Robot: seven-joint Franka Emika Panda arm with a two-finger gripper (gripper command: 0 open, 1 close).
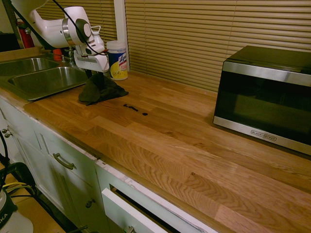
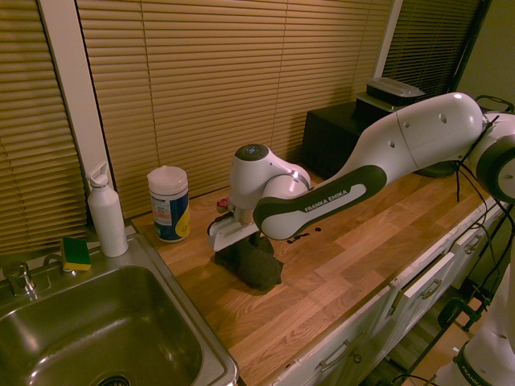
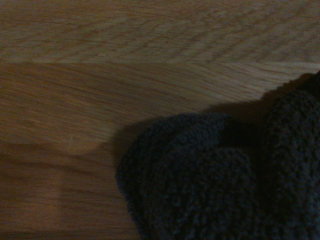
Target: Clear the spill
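1. Kitchen, wood countertop (image 1: pixel 167 141): a white Franka arm (image 2: pixel 326 201), the only one at work, reaches down near the sink (image 1: pixel 48 77), its gripper (image 1: pixel 89 74) at the dark grey cloth (image 1: pixel 102 90).
2. Gripper state: can't tell from any view whether it stands apart, together or clamped on the cloth; contact w/ fabric is likely, a firm hold unconfirmed.
3. The spill (image 1: pixel 134 108), a thin near-black streak w/ small drops, lies on bare wood just beside the cloth, apart from it, on the microwave (image 1: pixel 265 97) side, i.e. away from the sink.
4. Long axis: streak and drops string out roughly along the counter's length, running from near the cloth twd the microwave end.
5. Rel. to gripper: spill is off to the microwave side, not directly below; part of the cloth sits between the two in the 1st ext. view. The Lysol canister (image 1: pixel 117 60) stands behind the cloth, twd the blinds (image 1: pixel 177 41).
6. Wrist view: cloth's nubby pile and plain wood grain; no spill in frame.
7. Next, by judgment: secure cloth, then carry or drag it lengthwise over the streak, twd the microwave. Risks: a loose pinch could leave the cloth behind; a short pass could miss the far drop.
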